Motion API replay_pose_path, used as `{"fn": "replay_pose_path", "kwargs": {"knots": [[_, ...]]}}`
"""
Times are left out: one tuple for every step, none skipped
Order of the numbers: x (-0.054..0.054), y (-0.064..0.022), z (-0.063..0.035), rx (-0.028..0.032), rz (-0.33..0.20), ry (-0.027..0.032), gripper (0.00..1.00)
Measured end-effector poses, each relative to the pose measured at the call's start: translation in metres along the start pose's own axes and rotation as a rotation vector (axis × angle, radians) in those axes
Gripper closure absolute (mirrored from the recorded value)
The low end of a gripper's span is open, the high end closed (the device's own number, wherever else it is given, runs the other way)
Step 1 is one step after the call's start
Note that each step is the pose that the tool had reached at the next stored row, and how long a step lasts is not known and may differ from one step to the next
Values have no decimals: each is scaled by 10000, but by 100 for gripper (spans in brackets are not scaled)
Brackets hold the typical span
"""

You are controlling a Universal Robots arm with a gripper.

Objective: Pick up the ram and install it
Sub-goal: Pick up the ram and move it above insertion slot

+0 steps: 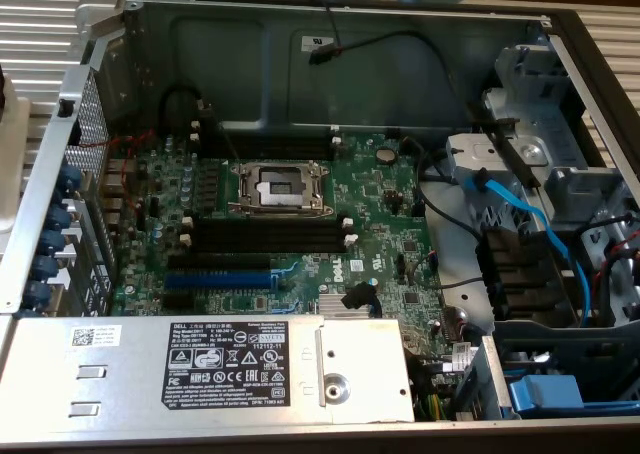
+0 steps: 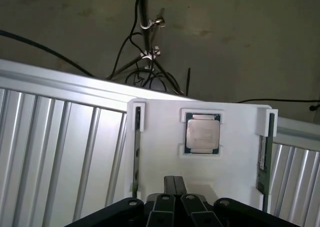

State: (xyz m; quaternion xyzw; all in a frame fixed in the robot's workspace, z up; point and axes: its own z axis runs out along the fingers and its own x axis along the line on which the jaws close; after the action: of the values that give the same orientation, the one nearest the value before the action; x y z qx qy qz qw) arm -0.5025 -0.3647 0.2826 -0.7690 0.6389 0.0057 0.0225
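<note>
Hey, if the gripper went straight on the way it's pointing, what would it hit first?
The shut gripper would probably meet the white holder plate first, just short of the processor chip; depth is unclear.

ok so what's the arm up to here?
The arm's gripper is shut, holding nothing, near a white holder. The holder carries a processor chip in its middle and the memory stick standing on edge in a side clip. In the open computer case, the black memory slots are empty: nothing installed yet.

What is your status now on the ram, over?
Gripper shut, holding nothing. Ram on edge in white holder, untouched. Nothing between them.
</note>
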Motion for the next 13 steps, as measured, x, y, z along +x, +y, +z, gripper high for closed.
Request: {"fn": "replay_pose_path", "kwargs": {"knots": [[16, 7, 17, -10, 0, -2, 90], [41, 15, 35, -18, 2, -4, 90], [66, 22, 51, -25, 2, -5, 90], [88, 27, 69, -27, 3, -6, 90], [109, 32, 85, -33, 3, -6, 90], [143, 38, 102, -38, 3, -8, 90], [180, 44, 119, -43, 4, -9, 90], [213, 48, 137, -45, 4, -12, 90], [242, 51, 153, -46, 3, -16, 90], [268, 53, 170, -47, 3, -20, 90], [284, 48, 189, -43, 4, -23, 90], [291, 34, 206, -48, 4, -22, 90], [296, 13, 225, -47, 4, -23, 90]]}}
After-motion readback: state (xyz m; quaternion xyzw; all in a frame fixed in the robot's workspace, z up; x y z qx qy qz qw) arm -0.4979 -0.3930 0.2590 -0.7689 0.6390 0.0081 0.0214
